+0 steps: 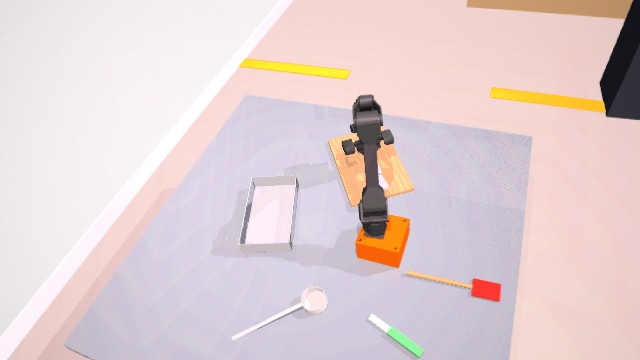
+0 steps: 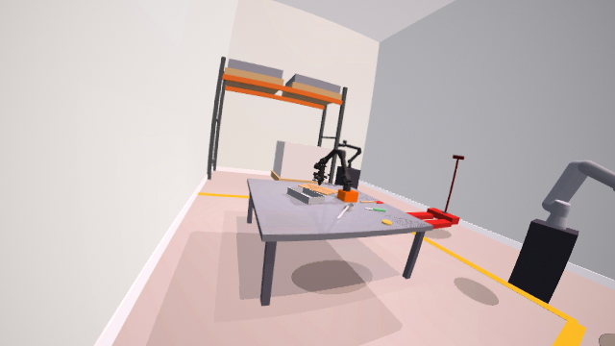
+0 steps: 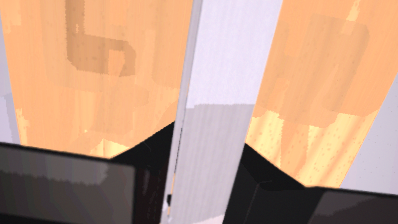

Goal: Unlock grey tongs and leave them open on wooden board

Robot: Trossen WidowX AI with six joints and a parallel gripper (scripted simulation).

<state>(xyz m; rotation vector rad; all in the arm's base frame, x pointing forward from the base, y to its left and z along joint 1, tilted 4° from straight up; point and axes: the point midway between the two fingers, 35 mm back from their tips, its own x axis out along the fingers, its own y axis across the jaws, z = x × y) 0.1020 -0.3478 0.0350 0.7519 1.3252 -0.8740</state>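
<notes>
My gripper (image 3: 199, 132) (image 2: 320, 183) is shut on the grey tongs (image 3: 222, 65), seen in the wrist view as a long pale grey bar running up between the black fingers. The wooden board (image 3: 115, 95) (image 1: 345, 185) lies below and behind them. In the top view my arm hides the fingertips and most of the tongs over the board. Whether the tongs touch the board, and whether their arms are locked or spread, cannot be told. The roasting tin (image 1: 272, 247) (image 2: 299, 196) stands left of my base, with no tongs across it.
My orange base (image 1: 382, 250) (image 2: 348, 195) stands close to the board's near end. A white ladle (image 1: 267, 321), a red-headed spatula (image 1: 486, 290) and a green-handled tool (image 1: 406, 342) lie on the near part of the table. A yellow disc (image 2: 386, 222) lies near the table edge.
</notes>
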